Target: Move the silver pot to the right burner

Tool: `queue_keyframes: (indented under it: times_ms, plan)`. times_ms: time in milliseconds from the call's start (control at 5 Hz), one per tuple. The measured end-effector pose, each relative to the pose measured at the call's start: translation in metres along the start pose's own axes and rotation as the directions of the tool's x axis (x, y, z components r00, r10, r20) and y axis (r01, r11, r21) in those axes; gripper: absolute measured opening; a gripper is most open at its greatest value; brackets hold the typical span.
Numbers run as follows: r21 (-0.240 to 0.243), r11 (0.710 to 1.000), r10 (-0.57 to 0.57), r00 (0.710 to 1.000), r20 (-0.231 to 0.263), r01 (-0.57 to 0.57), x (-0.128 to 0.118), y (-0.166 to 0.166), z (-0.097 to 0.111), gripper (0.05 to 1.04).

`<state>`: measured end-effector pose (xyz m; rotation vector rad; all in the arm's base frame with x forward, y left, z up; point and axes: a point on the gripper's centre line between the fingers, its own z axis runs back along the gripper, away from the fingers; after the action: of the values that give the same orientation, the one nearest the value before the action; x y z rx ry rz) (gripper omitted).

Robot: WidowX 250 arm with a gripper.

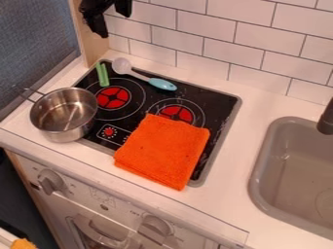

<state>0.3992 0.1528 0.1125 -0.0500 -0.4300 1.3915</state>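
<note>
Silver pot is sitting across left edge of stove and counter, just beside left burner, handle pointing to upper left. Orange cloth is lying folded over near part of right burner, getting in way. Green piece and teal-handled spoon are lying behind burners. Sink is sitting at right. My gripper is hanging at upper left, fingers standing apart.
</note>
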Motion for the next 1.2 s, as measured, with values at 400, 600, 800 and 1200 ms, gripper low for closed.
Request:
queue_keyframes:
  times_ms: [400, 600, 800, 1200]
  plan:
    - [0.125, 0.992, -0.02, 0.999, -0.047, 0.026, -0.017, 0.032, -0.018, 1.0]
    - [0.14, 0.986, -0.093, 0.995, -0.024, 0.095, -0.017, 0.049, 0.001, 0.999]
    - [0.203, 0.967, -0.142, 0.988, -0.061, 0.152, -0.028, 0.077, -0.004, 0.999]
    - [0.292, 0.931, -0.2, 0.975, -0.1, 0.221, -0.042, 0.104, -0.023, 0.999]
